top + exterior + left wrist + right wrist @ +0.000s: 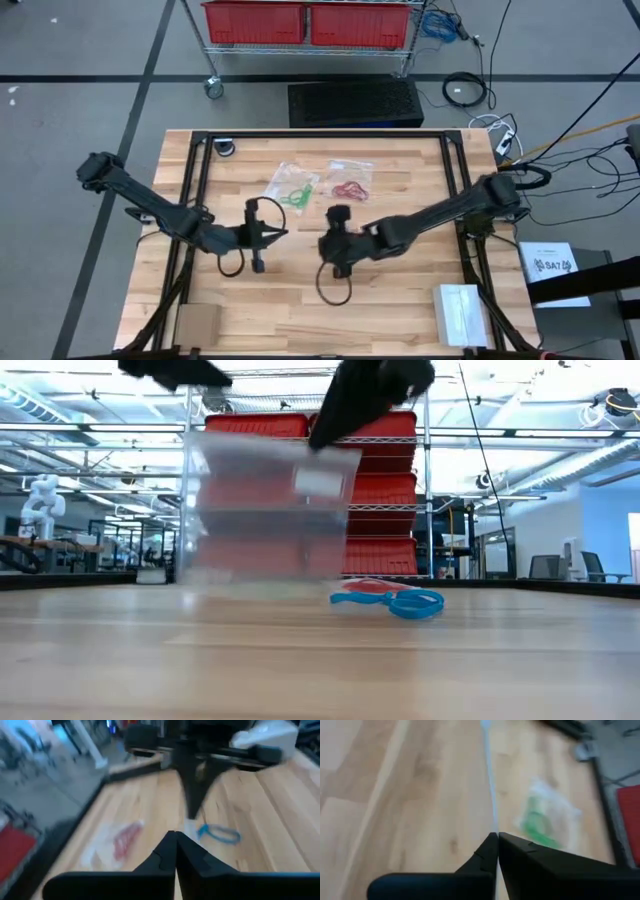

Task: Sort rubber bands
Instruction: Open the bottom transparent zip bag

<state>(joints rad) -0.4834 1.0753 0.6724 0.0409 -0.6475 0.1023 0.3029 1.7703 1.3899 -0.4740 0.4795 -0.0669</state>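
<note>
We see the right claw (496, 840) pinched shut on the top edge of a clear zip bag (265, 510), which hangs above the bench (400, 300) near its middle. The left claw (175, 837) is closed too, holding nothing, just beside it and pointing at it. A blue rubber band (405, 601) lies on the wood below the bag. Farther back, one bag holds green bands (294, 193) and another beside it holds red bands (351, 187).
</note>
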